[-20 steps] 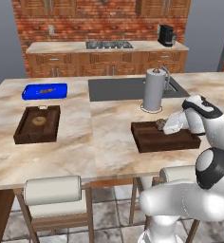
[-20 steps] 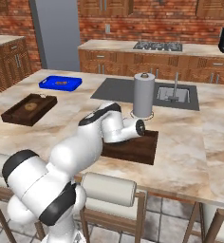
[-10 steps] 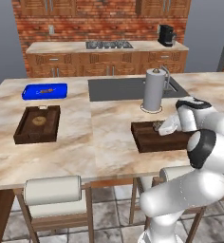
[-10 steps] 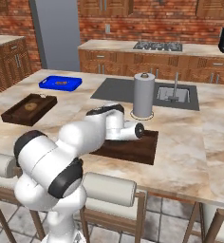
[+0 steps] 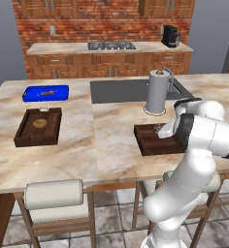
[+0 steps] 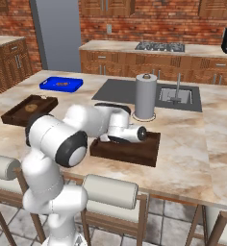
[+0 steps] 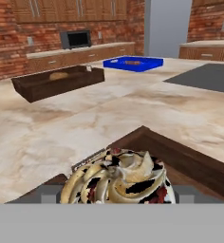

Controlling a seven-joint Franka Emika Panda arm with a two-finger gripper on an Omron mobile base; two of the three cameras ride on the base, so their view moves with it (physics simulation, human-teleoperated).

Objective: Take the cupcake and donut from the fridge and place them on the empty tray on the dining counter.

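Beige marbled dining counter (image 5: 87,145), dark tray (image 5: 148,141), second brown tray (image 5: 39,127), blue tray (image 5: 45,92), paper-towel holder (image 5: 156,92)

No readable text anywhere tbh. No labels, brands, numbers or signs legible on any surface in the three views.
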